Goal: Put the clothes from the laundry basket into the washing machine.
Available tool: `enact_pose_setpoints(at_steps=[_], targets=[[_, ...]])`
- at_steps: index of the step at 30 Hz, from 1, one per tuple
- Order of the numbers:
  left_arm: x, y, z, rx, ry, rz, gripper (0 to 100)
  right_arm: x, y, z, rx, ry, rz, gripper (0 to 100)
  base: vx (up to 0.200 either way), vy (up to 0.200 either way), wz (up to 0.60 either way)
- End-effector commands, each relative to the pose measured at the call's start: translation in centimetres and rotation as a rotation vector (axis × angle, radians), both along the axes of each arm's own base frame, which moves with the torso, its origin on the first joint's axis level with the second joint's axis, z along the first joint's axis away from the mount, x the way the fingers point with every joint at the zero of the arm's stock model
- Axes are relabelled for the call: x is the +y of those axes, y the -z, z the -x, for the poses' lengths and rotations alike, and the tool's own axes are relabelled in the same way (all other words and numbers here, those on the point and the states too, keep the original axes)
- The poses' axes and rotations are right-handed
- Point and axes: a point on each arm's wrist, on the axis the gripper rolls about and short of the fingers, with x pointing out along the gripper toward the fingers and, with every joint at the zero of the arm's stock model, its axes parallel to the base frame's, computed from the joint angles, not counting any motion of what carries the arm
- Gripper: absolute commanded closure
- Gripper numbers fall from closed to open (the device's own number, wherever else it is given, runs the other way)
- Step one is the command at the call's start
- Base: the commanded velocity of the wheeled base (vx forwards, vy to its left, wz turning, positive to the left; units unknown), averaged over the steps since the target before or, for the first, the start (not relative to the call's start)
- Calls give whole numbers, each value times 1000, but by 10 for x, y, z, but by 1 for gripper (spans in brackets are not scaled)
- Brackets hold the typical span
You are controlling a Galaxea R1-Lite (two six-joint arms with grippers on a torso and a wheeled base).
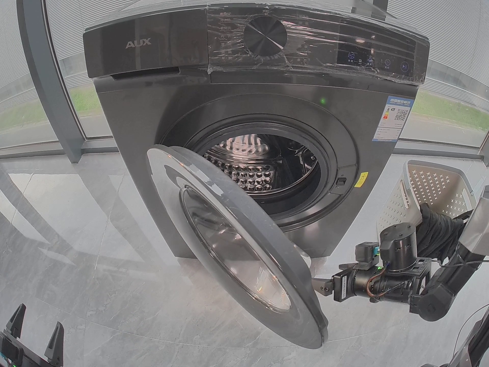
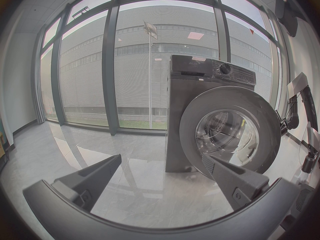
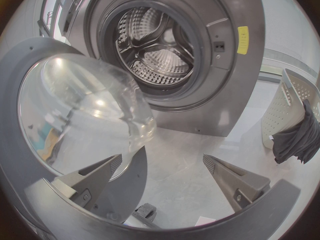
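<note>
The washing machine (image 1: 153,108) stands on the floor with its door (image 1: 168,174) swung wide open and the drum (image 1: 254,164) exposed. The laundry basket (image 1: 438,184) sits on the floor at the machine's right front corner, with dark clothes (image 3: 296,140) draped over its rim. The right gripper (image 3: 160,159) hangs just beside the door's free edge, fingers spread wide and holding nothing. The left gripper (image 1: 39,318) is low, well apart from the machine – also wide and holding nothing.
</note>
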Motion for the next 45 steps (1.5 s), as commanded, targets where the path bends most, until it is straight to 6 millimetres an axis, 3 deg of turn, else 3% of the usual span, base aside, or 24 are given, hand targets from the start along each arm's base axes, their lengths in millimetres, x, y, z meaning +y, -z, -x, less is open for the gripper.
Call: enact_pose_setpoints(at_steps=[1,11,20,25,27,33,40,45], targets=[[0,4,0,1,1,0,0,14,7,10,24,-60,10,0,0,0,0],[0,4,0,1,-1,0,0,27,-3,56,22,-207,4,0,0,0,0],[0,4,0,1,-1,0,0,26,-5,71,39,-243,-15,0,0,0,0],[0,4,0,1,-1,0,0,24,-8,61,14,-180,-17,0,0,0,0],[0,4,0,1,-1,0,0,15,-14,44,-32,-86,-27,0,0,0,0],[0,4,0,1,1,0,0,1,-23,16,-80,25,-44,0,0,0,0],[0,4,0,1,1,0,0,16,-11,-13,-83,44,-41,0,0,0,0],[0,4,0,1,1,0,0,28,3,-23,-71,52,-20,0,0,0,0]])
